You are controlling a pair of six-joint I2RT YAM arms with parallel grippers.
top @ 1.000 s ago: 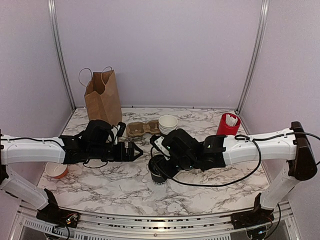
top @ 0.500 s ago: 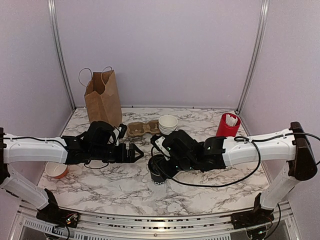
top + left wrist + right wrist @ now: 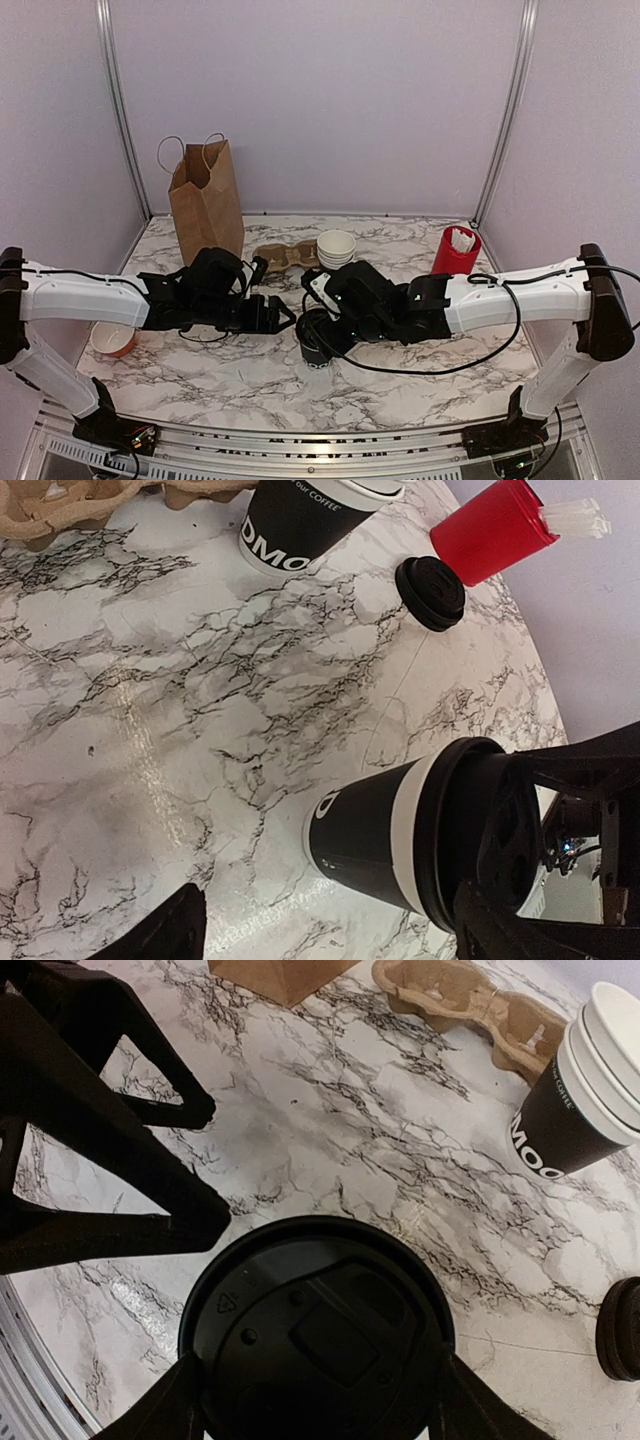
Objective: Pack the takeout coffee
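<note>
**White marble-patterned table (image 3: 230, 375): right arm nearer**

Right gripper (image 3: 325, 332) hung over the middle, with the left gripper (image 3: 280, 312) spread wide just beside it. Directly below the right one stood the small black paper takeout coffee cup (image 3: 375, 835), upright, clamped at its black plastic lid (image 3: 320, 1330).

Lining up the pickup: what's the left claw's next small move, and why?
Probably ease the left claw forward round the coffee: the claw is open and just short of it, and the right claw straddles its lid.
</note>
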